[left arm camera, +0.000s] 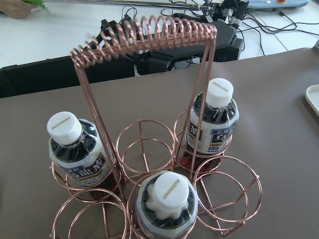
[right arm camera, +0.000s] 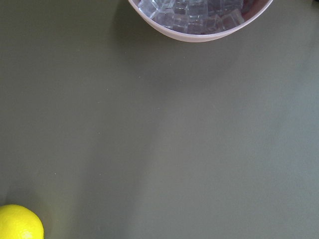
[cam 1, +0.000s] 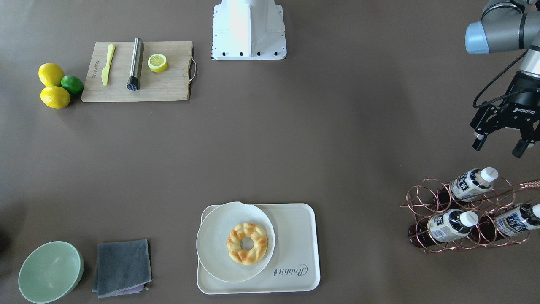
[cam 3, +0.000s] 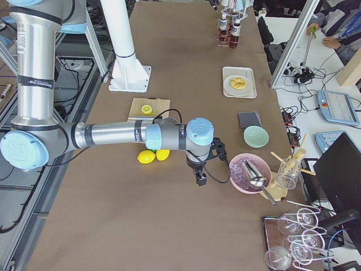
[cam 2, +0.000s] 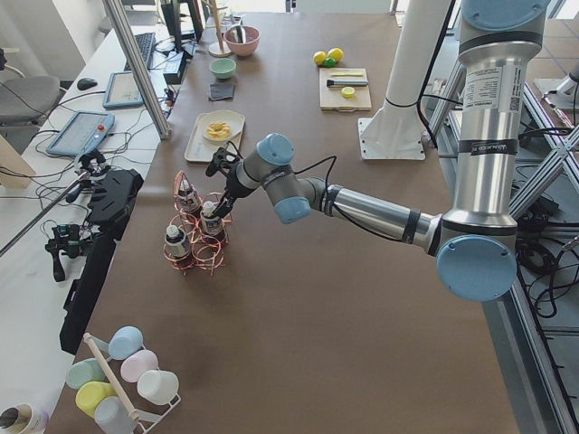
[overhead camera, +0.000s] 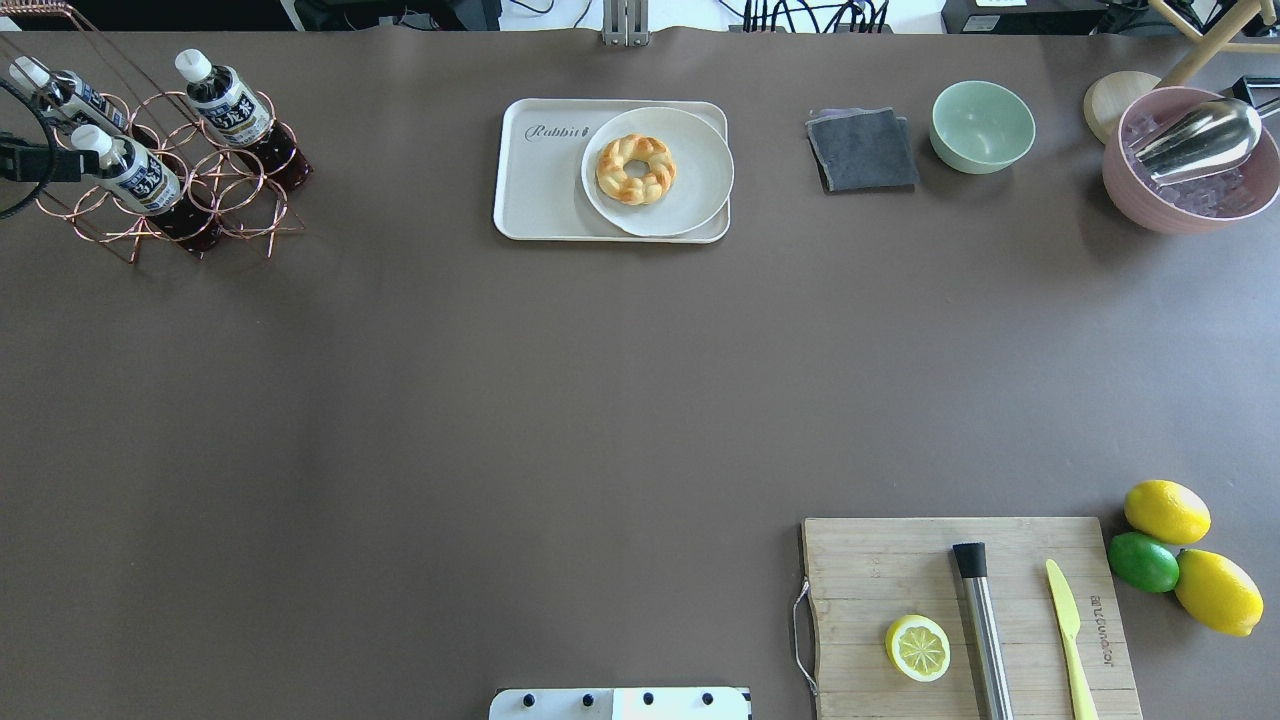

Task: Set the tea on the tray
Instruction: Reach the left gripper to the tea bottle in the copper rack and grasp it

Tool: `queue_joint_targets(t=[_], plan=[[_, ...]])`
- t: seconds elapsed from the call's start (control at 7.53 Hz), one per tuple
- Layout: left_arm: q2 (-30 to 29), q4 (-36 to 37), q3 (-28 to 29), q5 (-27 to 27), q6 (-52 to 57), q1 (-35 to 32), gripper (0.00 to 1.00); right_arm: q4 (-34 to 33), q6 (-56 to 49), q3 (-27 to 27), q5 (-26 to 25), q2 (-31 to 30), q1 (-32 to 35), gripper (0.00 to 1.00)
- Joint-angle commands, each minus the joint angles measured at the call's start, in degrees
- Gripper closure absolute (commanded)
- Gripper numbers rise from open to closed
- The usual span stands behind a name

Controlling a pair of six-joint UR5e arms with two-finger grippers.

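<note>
Three tea bottles stand upright in a copper wire rack [cam 1: 426, 202]: one nearest the robot [cam 1: 472, 183] and two behind it [cam 1: 451, 225] [cam 1: 517, 219]. They also show in the left wrist view [left arm camera: 212, 124] [left arm camera: 79, 154] [left arm camera: 167, 209] and in the overhead view [overhead camera: 225, 100]. My left gripper [cam 1: 500, 145] is open and empty, hovering above the rack on the robot's side. The cream tray [cam 1: 295, 253] [overhead camera: 540, 190] bears a round white plate [cam 1: 215, 249] with a ring pastry [cam 1: 247, 243]. My right gripper [cam 3: 200, 178] hangs near a pink bowl; I cannot tell whether it is open.
A wooden cutting board [overhead camera: 880, 570] holds a lemon half, a metal cylinder and a yellow knife. Two lemons and a lime [overhead camera: 1145, 560] lie beside it. A grey cloth [overhead camera: 860, 150], a green bowl [overhead camera: 982, 125] and a pink ice bowl [overhead camera: 1190, 160] with a scoop stand at the far edge.
</note>
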Motion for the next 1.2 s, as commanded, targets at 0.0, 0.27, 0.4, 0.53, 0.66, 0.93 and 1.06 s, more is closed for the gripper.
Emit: queue_joint_targets(t=[0.0,0.27,0.4,0.53,0.66,0.93,1.06], plan=[[-2.8,-0.1,3.2,1.1,0.0,0.6,0.11,0.0,0.1,0.1,0.1,-0.1,-0.1,0.0],[-4.8,-0.1,5.1,1.1,0.0,0.7,0.12,0.0,0.1,0.1,-0.1,0.0,-0.1,0.0],[-4.8,-0.5,6.4,1.1,1.8,0.7,0.12,0.0,0.1,0.3,0.0,0.0,-0.1,0.0],[-4.9,-0.3,6.5,1.0,4.0,0.7,0.12,0.0,0.1,0.4,0.0,0.0,-0.1,0.0],[-4.8,-0.3,6.6,1.0,4.0,0.6,0.17,0.0,0.0,0.4,0.0,-0.1,-0.1,0.0],[-4.7,-0.5,6.5,1.0,3.2,0.7,0.4,0.0,0.0,0.3,0.0,0.0,-0.1,0.0],[-4.7,-0.4,6.6,1.0,3.3,0.7,0.49,0.0,0.1,0.4,0.0,0.0,-0.1,0.0]])
